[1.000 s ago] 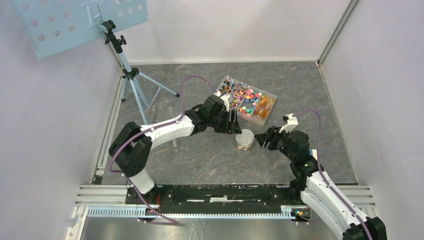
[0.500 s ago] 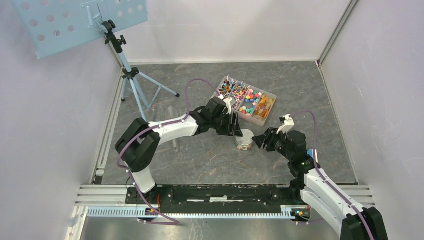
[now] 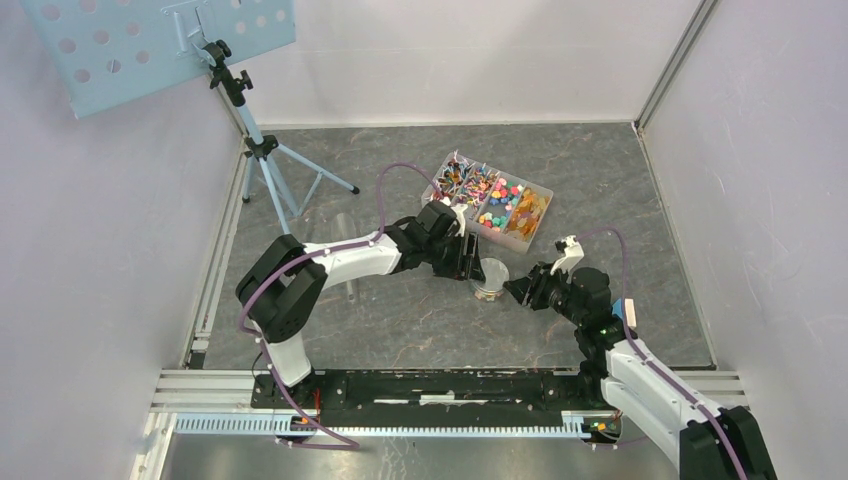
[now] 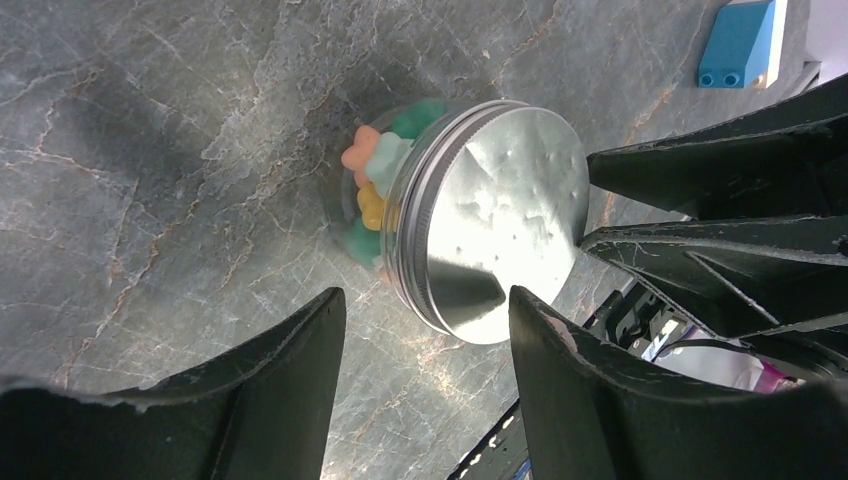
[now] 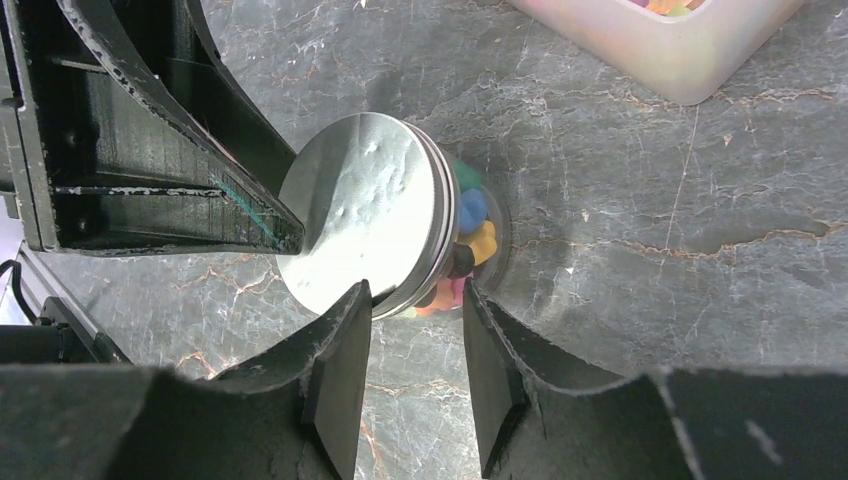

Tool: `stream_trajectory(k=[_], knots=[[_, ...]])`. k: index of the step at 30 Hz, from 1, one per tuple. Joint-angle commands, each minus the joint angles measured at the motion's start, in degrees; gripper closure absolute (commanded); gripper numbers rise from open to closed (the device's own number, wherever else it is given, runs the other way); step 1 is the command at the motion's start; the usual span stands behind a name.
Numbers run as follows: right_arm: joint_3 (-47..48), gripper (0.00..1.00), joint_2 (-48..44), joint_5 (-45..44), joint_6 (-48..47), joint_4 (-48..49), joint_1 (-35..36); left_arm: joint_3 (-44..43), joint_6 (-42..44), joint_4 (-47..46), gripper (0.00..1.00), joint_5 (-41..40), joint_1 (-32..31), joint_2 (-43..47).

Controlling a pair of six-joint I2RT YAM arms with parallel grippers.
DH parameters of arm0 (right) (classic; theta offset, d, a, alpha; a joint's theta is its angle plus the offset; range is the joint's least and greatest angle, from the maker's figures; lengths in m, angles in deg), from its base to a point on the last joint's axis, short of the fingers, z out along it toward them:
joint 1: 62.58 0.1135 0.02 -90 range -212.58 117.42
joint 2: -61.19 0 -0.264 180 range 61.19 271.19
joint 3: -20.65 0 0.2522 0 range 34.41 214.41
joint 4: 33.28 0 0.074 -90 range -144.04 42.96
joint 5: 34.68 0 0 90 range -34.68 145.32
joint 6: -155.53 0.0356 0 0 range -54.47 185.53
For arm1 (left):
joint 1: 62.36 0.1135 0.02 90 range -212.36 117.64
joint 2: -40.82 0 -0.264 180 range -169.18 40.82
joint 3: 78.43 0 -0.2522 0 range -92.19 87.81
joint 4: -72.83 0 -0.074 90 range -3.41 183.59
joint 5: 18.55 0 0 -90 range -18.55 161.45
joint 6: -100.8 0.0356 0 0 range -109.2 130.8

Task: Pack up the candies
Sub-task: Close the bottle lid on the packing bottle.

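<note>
Holding candies (image 4: 372, 175), the lidded jar (image 4: 495, 225) stands between fingers (image 4: 285, 400)

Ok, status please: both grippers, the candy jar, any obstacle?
Left gripper open, right gripper open, both beside the jar, neither gripping. Jar upright, silver lid on, candies inside. No obstacle seen around it.

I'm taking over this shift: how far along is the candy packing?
Done, apparently: the small clear jar holds multicoloured candies and its silver metal lid sits on top. In hand: the left gripper and right gripper flank the jar, both open, neither visibly clamping it; whether the lid is tight I cannot tell. Left: more such candies lie in the divided plastic tray.
</note>
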Motion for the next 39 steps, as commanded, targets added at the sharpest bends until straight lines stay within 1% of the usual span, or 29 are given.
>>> stream_trajectory(k=[1, 6, 9, 12, 15, 22, 24, 28, 31, 35, 37, 39], knots=[[-1.1, 0.56, 0.2, 0.3, -2.1, -0.7, 0.2, 0.1, 2.8, 0.2, 0.33, 0.0, -0.4, -0.4], [3.0, 0.54, -0.1, -0.9, -3.7, -3.9, 0.2, -0.8, 4.2, 2.3, 0.32, -2.3, -0.4, 0.7], [6.2, 0.52, -0.5, -2.5, -5.4, -7.5, 0.1, -0.9, 4.7, 2.6, 0.27, -2.4, -0.3, 1.9], [8.5, 0.52, -1.0, -3.2, -6.6, -9.7, 0.2, 0.3, 4.7, 0.3, 0.20, -0.3, -0.3, 3.4], [10.3, 0.53, -0.6, -2.6, -7.4, -10.8, 0.2, 0.9, 3.7, -0.9, 0.19, 0.7, -0.2, 4.0], [12.4, 0.64, 2.4, 1.5, -8.5, -10.6, 0.2, 0.8, 3.5, -0.6, 0.27, 0.6, -0.2, 2.2], [12.2, 0.65, 3.3, 2.0, -8.4, -10.5, 0.2, 1.0, 3.8, -0.2, 0.29, 0.0, -0.2, 1.8], [10.5, 0.68, 4.6, 1.9, -8.9, -9.8, 0.1, 1.2, 5.2, 1.6, 0.41, -2.8, -0.3, 0.7], [8.1, 0.70, 5.9, 1.9, -8.9, -8.8, 0.1, 2.3, 4.8, 1.5, 0.45, -3.4, -0.6, -0.7], [4.0, 0.71, 6.4, 2.0, -8.0, -6.6, 0.2, 4.4, 3.9, 1.3, 0.56, -4.9, -0.7, -2.4], [3.1, 0.72, 6.5, 2.2, -8.1, -6.4, 0.1, 5.1, 3.2, 1.1, 0.59, -5.2, -0.6, -3.1], [2.7, 0.72, 6.4, 1.9, -8.3, -6.7, 0.1, 5.5, 3.0, 0.3, 0.59, -4.8, -0.5, -3.6]])
